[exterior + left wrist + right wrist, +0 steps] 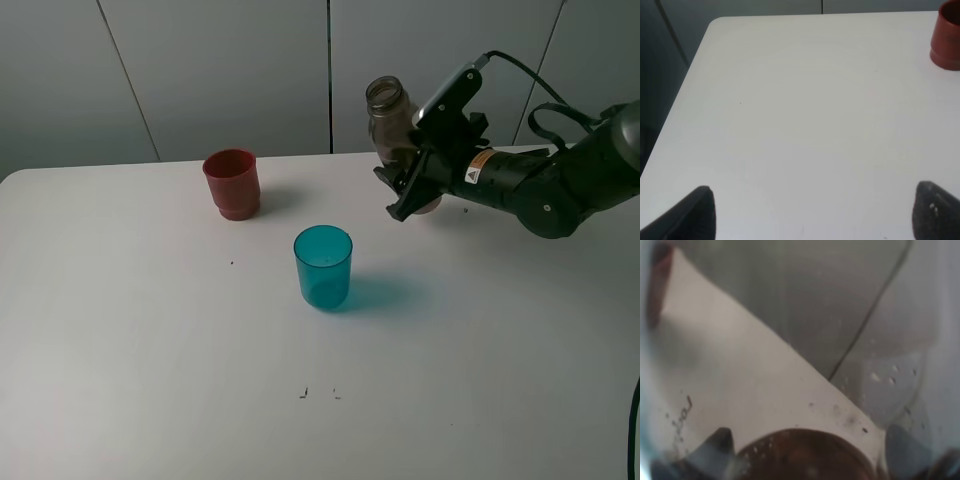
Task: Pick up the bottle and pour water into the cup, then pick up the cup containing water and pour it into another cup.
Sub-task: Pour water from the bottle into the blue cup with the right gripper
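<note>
Bottle (390,120): translucent, smoky grey-brown, narrow neck, mouth uncapped and open. Position: upper right of centre in the high view, top leaning slightly toward the left of the frame. Lower body hidden behind right hand (408,196). Contact between bottle base and surface (150,350): none.

Right hand: clenched on the lower body of the bottle, grasping it. Arm entering from the right edge of the high view, black, with a cable looping above. Right wrist view: filled almost wholly by the translucent bottle wall, blurred, with white surface and grey wall panels visible through it.

Cup (323,266): translucent teal tumbler, upright on the surface, at the centre of the high view, below and to the left of the bottle, apart from it. Contents: not determinable.

Another cup (232,183): opaque red, stepped base, upright, upper left of centre in the high view, well apart from the teal cup. Also at the upper right corner of the left wrist view, cut off by the frame edge.

Left hand (815,212): released, two dark fingertips at the lower left and lower right corners of the left wrist view, wide apart, nothing between them, over bare white surface.

Dark specks (303,393): on the surface, lower centre of the high view.
</note>
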